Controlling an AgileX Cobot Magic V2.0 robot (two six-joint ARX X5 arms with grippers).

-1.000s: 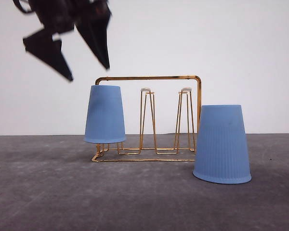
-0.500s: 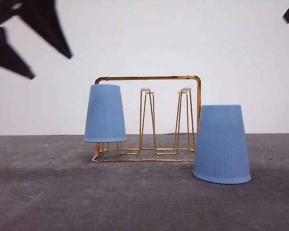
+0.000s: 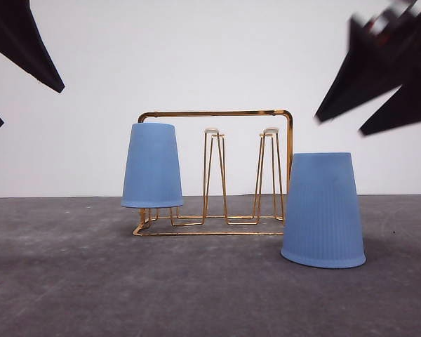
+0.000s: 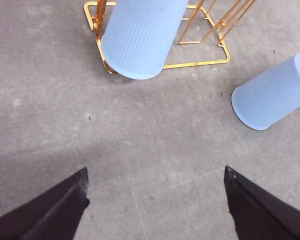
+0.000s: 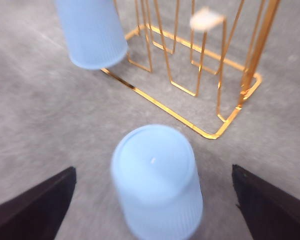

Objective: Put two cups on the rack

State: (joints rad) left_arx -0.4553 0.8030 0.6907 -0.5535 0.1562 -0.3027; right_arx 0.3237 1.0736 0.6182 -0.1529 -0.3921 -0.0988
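Observation:
One light blue cup [image 3: 152, 165] hangs upside down on the left peg of the gold wire rack [image 3: 217, 114]; its rim is off the table. The second cup [image 3: 323, 210] stands upside down on the table, in front of the rack's right end. My left gripper [image 3: 31, 105] is open and empty, high at the far left, well away from the racked cup [image 4: 140, 37]. My right gripper [image 3: 339, 126] is open, above and a little to the right of the standing cup [image 5: 157, 180], which lies between its fingers [image 5: 35, 207] in the right wrist view, without contact.
The rack has two free white-tipped pegs [image 3: 212, 131] [image 3: 271, 130] in its middle and right. The rack base [image 4: 200, 64] sits on a grey table [image 3: 91, 281] with open floor in front. A plain white wall stands behind.
The left gripper has drawn away leftwards from the racked cup. The right gripper has come down into view from the upper right, towards the standing cup.

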